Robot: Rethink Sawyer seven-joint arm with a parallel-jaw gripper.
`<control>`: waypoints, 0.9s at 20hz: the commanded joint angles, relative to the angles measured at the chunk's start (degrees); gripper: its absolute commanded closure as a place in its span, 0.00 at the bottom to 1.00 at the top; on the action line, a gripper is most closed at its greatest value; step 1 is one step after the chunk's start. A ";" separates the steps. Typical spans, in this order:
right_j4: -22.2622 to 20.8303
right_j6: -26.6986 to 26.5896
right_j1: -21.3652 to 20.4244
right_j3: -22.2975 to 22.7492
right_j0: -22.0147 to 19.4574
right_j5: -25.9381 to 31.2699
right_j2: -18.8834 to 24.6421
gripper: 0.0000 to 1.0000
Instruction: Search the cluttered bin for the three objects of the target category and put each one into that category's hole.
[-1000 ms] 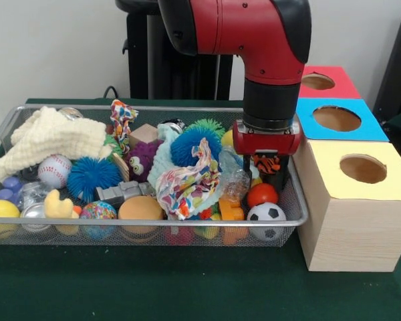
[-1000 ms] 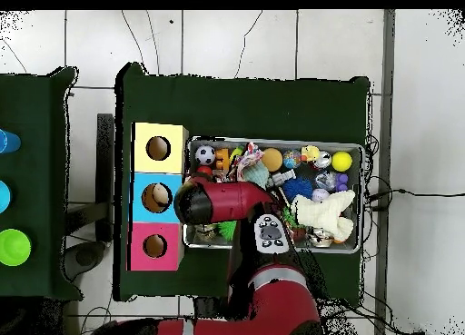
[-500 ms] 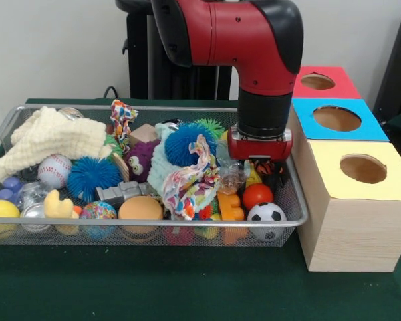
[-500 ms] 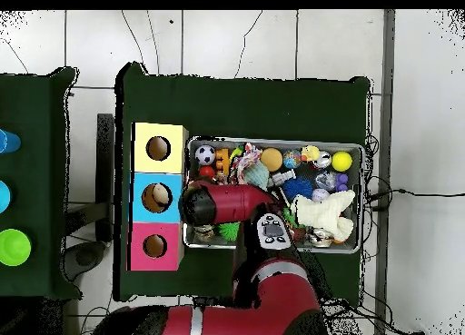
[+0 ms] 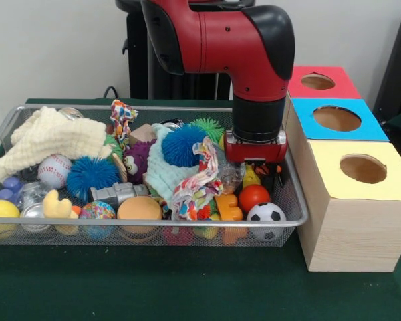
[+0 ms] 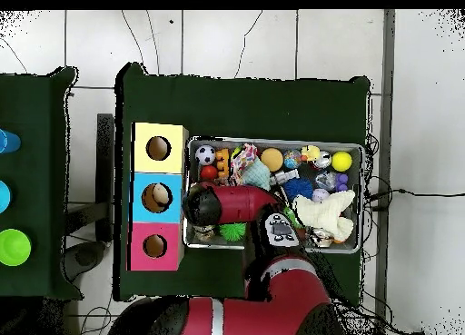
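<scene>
My claw (image 5: 262,175) is down in the bin (image 5: 297,212) at the end beside the boxes, can't tell if it's apart or clamped; something pale shows in the blue box's hole (image 6: 161,197), so maybe one dropped, rest still in clutter.

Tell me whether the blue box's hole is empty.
Not empty: overhead, a pale object sits inside the blue box's hole; what it is cannot be told.
</scene>
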 commanded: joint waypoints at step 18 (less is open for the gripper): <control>-0.20 1.16 -4.82 10.27 -0.15 9.89 7.93 0.00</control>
